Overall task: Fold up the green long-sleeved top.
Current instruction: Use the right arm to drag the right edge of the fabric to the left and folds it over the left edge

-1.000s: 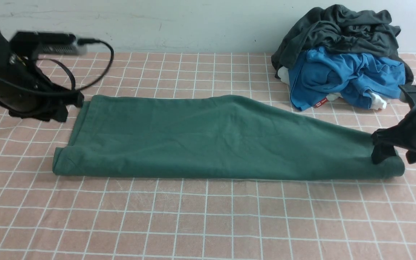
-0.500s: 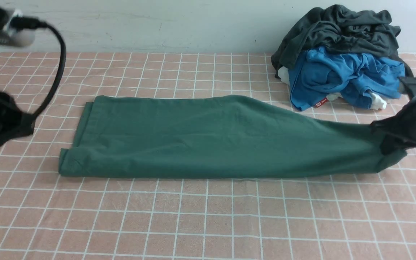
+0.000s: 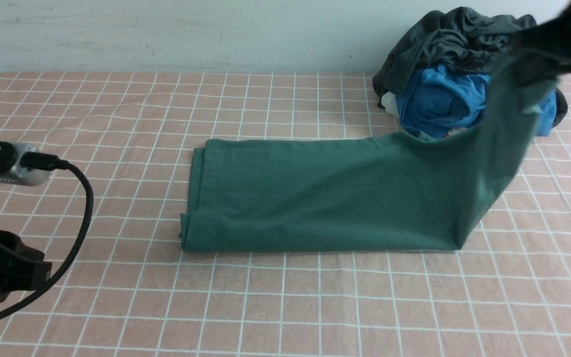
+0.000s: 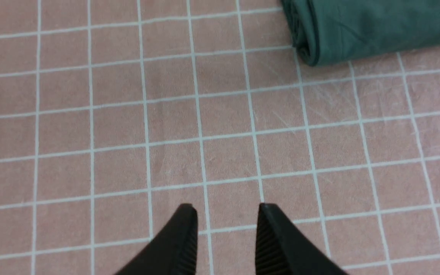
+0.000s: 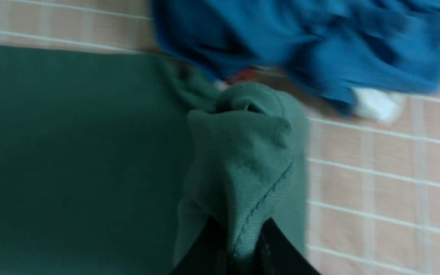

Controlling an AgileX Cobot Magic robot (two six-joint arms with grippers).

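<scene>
The right gripper (image 5: 239, 236) clamps the raised end of the green top (image 3: 315, 198), the left gripper (image 4: 227, 215) stands apart and empty, and a red tag (image 5: 243, 75) is too blurred to read.

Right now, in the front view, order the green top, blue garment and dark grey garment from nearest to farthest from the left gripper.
From the left gripper:
1. green top, in the middle, to its right.
2. blue garment, far right.
3. dark grey garment, atop and behind the blue; nearly tied.
</scene>
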